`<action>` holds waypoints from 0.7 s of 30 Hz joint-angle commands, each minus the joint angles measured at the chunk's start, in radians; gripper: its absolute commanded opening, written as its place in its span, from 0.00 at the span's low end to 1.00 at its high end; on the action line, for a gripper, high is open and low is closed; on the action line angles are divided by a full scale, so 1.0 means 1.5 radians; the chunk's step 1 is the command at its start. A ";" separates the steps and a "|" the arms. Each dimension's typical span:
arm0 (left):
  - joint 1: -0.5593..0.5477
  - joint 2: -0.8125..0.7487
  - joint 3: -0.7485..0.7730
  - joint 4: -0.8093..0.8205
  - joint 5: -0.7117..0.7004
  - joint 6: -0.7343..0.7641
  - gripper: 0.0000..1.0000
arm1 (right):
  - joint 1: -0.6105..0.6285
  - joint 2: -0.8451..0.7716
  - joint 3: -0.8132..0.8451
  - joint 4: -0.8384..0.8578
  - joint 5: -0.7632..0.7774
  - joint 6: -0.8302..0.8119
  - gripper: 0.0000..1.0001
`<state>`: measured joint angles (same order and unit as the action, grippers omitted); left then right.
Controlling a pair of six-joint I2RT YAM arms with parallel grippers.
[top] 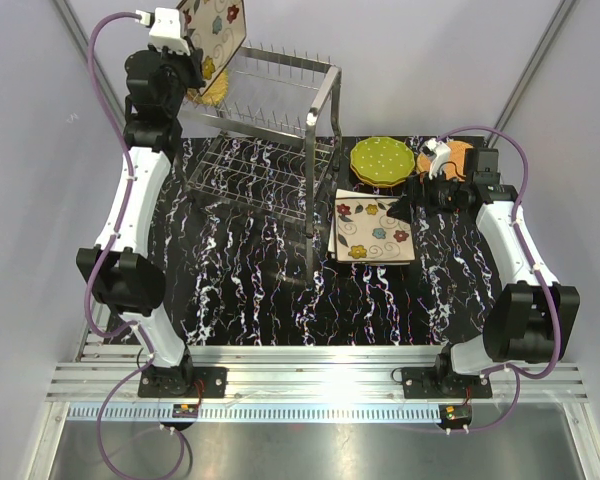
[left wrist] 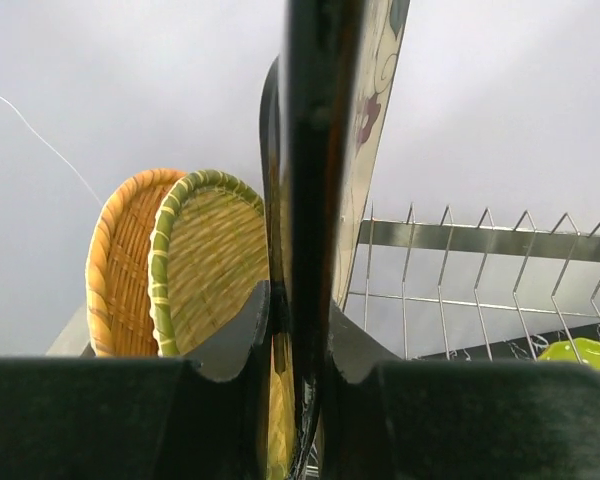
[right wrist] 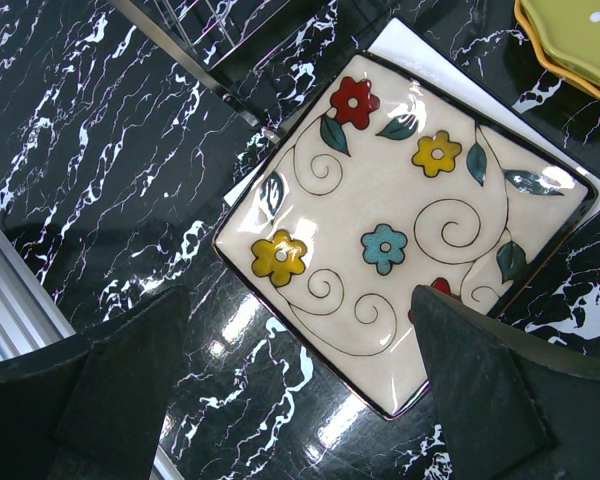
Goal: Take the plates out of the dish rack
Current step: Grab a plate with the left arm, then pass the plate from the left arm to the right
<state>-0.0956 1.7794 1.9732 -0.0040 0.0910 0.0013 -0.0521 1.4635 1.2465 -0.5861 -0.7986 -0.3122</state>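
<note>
At eleven o'clock, over the shiny steel wire dish rack point(top: 280, 110), the left claw point(top: 188, 52) grips a square cream flowered plate point(top: 216, 28); the right claw point(right wrist: 300, 300) gapes at three o'clock.

White arms point(top: 138, 192), black joints point(top: 120, 281), purple cables point(top: 91, 55).

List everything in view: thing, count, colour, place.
Square cream flowered plates: at least three; a stack on the table right of the rack, one held high above the rack's left end.
Round green dotted plates: one stack, count unclear; behind the square stack.
Woven wicker plates: three; orange-tan and green-rimmed upright at the rack's left end, one orange at far right.
Steel wire dish rack: one, shiny; left-centre of table.
Black marbled table: one, white-veined.
Left gripper: black, shut on the high plate.
Right gripper: black, open above the square stack.
</note>
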 commanded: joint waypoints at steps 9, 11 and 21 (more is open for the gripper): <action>0.004 -0.098 0.076 0.220 -0.045 0.035 0.00 | 0.006 -0.030 0.006 0.027 -0.018 0.006 1.00; 0.005 -0.103 0.076 0.224 -0.045 0.027 0.00 | 0.006 -0.030 0.007 0.027 -0.019 0.007 1.00; 0.005 -0.127 0.073 0.241 -0.050 -0.045 0.00 | 0.006 -0.032 0.013 0.023 -0.023 0.009 1.00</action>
<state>-0.0933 1.7386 1.9766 -0.0120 0.0486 -0.0032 -0.0521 1.4567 1.2465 -0.5861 -0.8062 -0.3084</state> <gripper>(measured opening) 0.177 0.994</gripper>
